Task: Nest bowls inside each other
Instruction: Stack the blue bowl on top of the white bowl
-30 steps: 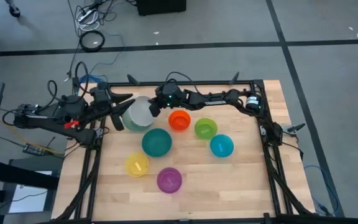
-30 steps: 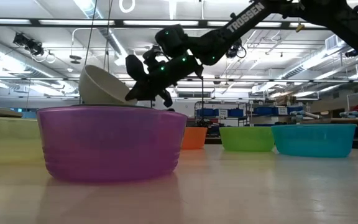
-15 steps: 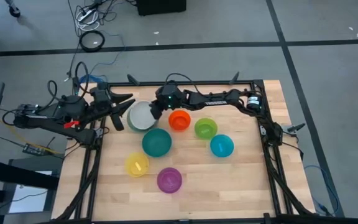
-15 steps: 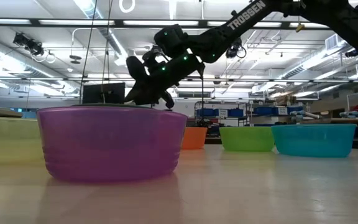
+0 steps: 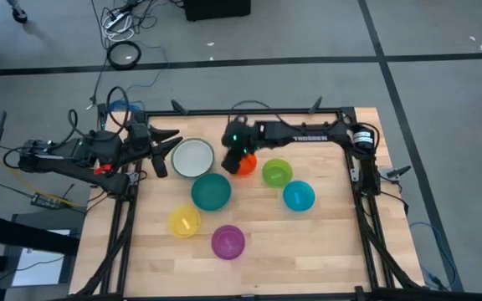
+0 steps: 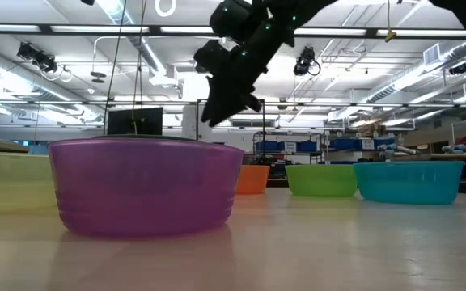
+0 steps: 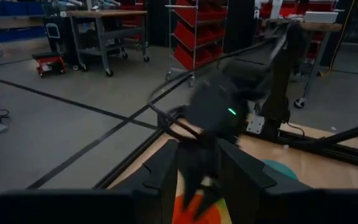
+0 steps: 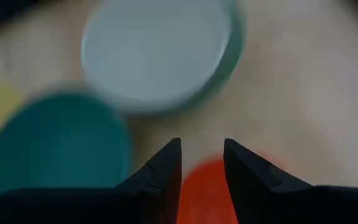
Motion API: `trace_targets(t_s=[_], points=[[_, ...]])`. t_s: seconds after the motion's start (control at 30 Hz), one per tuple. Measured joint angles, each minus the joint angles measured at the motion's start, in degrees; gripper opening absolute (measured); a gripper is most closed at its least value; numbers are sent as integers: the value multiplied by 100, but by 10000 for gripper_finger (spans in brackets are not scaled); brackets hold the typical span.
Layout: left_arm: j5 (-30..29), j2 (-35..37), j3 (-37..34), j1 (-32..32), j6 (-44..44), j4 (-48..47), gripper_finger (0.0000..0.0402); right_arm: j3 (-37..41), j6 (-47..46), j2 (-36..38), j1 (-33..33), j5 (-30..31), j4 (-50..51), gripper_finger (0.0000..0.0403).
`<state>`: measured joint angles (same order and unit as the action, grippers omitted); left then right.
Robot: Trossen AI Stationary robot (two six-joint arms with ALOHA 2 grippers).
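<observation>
Two dark, near-black arms; right arm (image 5: pixel 308 134) bears white "TROSSEN" lettering, green indicator light near wrist. Left arm (image 5: pixel 82 155) shows red patch, black cables. Gripper fingers dark, tapered.

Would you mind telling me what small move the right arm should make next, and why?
Probably move the right tool on toward the dark teal bowl's rim. It hangs open and empty directly over the orange bowl's rim, and the white bowl already sits upright inside a larger green bowl, released.
</observation>
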<state>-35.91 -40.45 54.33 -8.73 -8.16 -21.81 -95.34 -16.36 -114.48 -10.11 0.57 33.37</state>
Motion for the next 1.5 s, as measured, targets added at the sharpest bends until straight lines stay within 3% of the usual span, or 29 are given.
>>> trace_targets(t_s=[0.13,0.33,1.23,1.5], points=[[1,0,0,0,-4,-69,117,5,-124,-49,432,43,416,123],[3,-2,-2,0,-9,-85,117,7,-359,-66,895,783,265,148],[14,-4,-2,0,-339,-499,117,191,-1645,-76,1242,1235,16,156],[14,-4,-4,0,-389,-532,117,201,-1837,-405,1318,1271,124,159]])
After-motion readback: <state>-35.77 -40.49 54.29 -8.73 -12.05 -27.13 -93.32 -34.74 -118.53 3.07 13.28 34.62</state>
